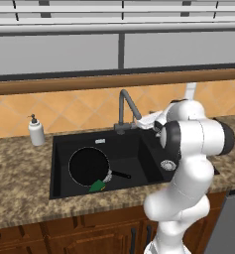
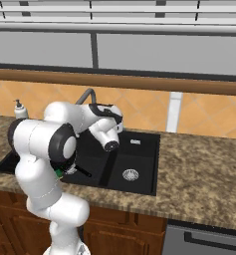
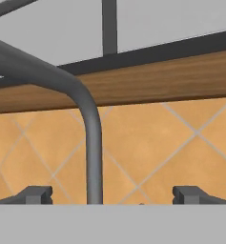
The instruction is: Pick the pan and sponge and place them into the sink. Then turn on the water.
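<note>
- The speckled brown granite table [image 1: 20,173] runs beneath an orange diagonal-tiled backsplash [image 1: 84,111] and a wooden ledge [image 1: 89,83].
- The round black frying pan [image 1: 88,166] and green-topped sponge [image 1: 97,186] lie in the black double-basin sink [image 1: 59,163] (sponge touching the pan's rim).
- The pincer [image 3: 112,198] is spread, its fingertips [image 3: 35,194] flanking the dark-grey faucet pipe [image 3: 93,157].
- A white soap dispenser [image 1: 36,131] stands left of the sink.

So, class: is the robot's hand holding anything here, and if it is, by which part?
Nothing is held. The hand is open, its fingertips spread wide with the faucet upright between them, untouched. The pan and sponge lie in the sink.
</note>
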Robot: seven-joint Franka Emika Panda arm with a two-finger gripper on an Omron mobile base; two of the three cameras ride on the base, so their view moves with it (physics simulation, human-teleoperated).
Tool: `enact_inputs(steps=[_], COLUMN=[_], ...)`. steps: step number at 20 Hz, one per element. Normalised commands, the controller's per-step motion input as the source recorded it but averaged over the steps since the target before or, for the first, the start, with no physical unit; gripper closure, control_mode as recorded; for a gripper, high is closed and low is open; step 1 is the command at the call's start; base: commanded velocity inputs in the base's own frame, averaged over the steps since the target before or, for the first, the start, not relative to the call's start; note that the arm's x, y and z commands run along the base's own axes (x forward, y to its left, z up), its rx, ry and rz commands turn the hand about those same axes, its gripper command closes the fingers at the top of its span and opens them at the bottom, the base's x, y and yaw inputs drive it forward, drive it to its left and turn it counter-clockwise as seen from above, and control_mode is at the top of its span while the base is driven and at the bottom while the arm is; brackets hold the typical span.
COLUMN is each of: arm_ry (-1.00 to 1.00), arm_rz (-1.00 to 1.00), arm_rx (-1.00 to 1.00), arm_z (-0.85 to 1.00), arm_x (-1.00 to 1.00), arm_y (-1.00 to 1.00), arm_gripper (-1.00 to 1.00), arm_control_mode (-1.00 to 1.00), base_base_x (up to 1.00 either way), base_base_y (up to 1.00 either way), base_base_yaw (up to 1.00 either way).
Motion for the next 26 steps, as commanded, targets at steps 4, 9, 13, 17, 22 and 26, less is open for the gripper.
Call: enact_inputs(steps=[4, 9, 13, 17, 22, 26], arm_ry=[0.04, 0.05, 0.04, 0.00, 0.01, 0.04], arm_rz=[0.02, 0.01, 0.00, 0.00, 0.00, 0.00], arm_rx=[0.00, 0.00, 0.00, 0.00, 0.00, 0.01], arm_z=[-0.13, -0.22, -0.41, -0.36, -0.30, -0.34], arm_x=[0.29, 0.30, 0.34, 0.41, 0.53, 0.58], arm_y=[0.09, 0.00, 0.00, 0.00, 0.00, 0.00], arm_gripper=[-1.00, -1.00, -1.00, -1.00, -1.00, -1.00], arm_control_mode=[-1.00, -1.00, -1.00, -1.00, -1.00, -1.00], base_base_x=[0.00, 0.00, 0.00, 0.00, 0.00, 0.00], base_base_y=[0.00, 0.00, 0.00, 0.00, 0.00, 0.00], base_base_yaw=[0.00, 0.00, 0.00, 0.00, 0.00, 0.00])
